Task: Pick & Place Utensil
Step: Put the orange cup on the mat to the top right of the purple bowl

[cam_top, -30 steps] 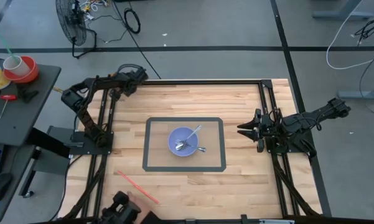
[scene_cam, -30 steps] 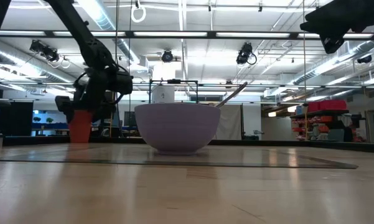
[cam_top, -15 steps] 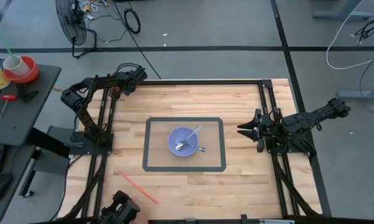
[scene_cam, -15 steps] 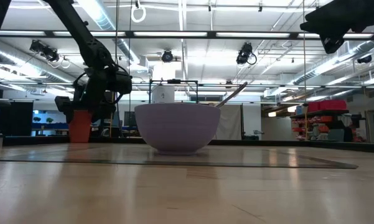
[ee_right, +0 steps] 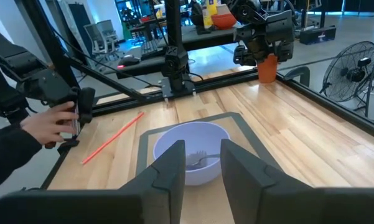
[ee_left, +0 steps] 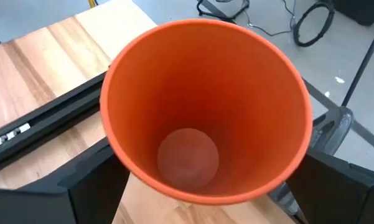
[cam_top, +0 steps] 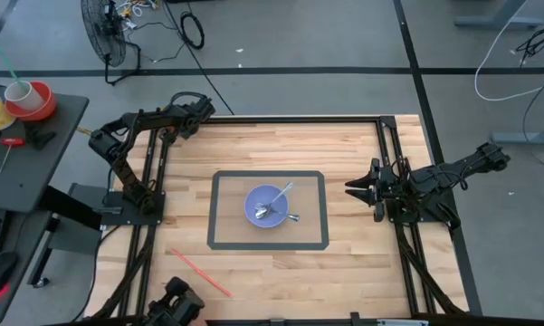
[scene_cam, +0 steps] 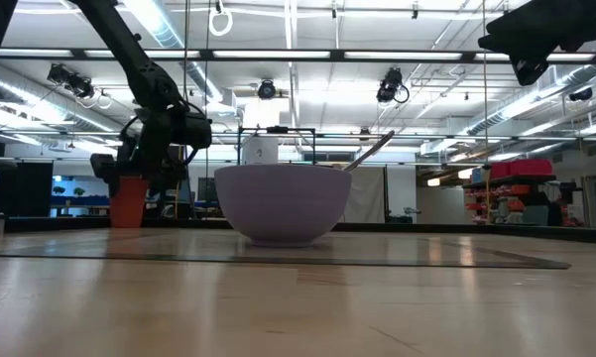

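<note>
Utensils (cam_top: 281,206) lie in the bowl (cam_top: 270,205) from above, so placing looks done. Level view: bowl centred on the counter (scene_cam: 298,297). Left pincer (ee_left: 205,186), at the far corner, is open around an orange cup (ee_left: 205,106). Right pincer (ee_right: 202,165) hovers open, aimed at the bowl.

Grey concrete floor (cam_top: 299,36) crossed by dark tape lines — a standing fan (cam_top: 104,36) at the far left corner, a white cable (cam_top: 511,68) looping at right. Overhead, long strip lights (scene_cam: 307,55) glow across an open workshop ceiling.
</note>
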Controlling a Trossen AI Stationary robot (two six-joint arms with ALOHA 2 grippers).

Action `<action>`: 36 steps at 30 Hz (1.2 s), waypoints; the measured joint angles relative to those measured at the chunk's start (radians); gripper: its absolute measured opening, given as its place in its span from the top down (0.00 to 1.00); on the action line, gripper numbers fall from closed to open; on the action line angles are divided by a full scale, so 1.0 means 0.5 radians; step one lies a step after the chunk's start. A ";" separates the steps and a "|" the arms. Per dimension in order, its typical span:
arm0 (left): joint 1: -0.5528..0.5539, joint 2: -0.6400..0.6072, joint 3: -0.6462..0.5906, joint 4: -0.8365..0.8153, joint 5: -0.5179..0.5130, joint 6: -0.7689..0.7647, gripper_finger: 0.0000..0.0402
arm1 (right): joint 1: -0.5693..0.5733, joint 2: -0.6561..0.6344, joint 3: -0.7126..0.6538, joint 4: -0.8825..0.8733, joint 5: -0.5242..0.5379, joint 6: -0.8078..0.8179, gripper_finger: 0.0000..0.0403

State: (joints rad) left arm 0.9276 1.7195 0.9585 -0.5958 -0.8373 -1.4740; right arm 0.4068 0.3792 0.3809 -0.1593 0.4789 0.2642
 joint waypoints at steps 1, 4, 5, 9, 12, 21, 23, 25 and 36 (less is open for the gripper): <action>0.000 0.000 0.000 -0.001 -0.003 -0.019 0.01 | 0.000 0.000 0.000 0.000 0.000 0.000 0.74; 0.001 0.000 0.000 -0.009 -0.040 -0.077 0.01 | 0.000 0.000 0.000 0.000 0.000 0.000 0.74; 0.002 0.000 0.000 -0.009 -0.042 -0.080 0.01 | 0.000 0.000 0.000 0.000 0.000 0.000 0.74; 0.002 0.000 0.000 -0.012 -0.054 -0.119 0.01 | 0.000 0.000 0.000 0.000 0.000 0.000 0.74; 0.001 0.000 0.000 -0.029 -0.095 -0.177 0.01 | 0.000 0.000 0.000 0.000 0.000 0.000 0.74; 0.000 0.000 0.000 -0.063 -0.154 -0.288 0.01 | 0.000 0.000 0.000 0.000 0.000 0.000 0.74; 0.000 0.000 0.000 -0.063 -0.152 -0.289 0.01 | 0.000 0.000 0.000 0.000 0.000 0.000 0.74; 0.000 0.000 0.000 -0.063 -0.152 -0.291 0.01 | 0.000 0.000 0.000 0.000 0.000 0.000 0.74; -0.021 0.000 0.000 -0.042 -0.181 -0.164 0.01 | 0.000 0.000 0.000 0.000 0.000 0.000 0.74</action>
State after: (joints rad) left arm 0.9171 1.7195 0.9585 -0.6167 -0.9277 -1.5560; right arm 0.4066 0.3792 0.3809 -0.1593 0.4789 0.2642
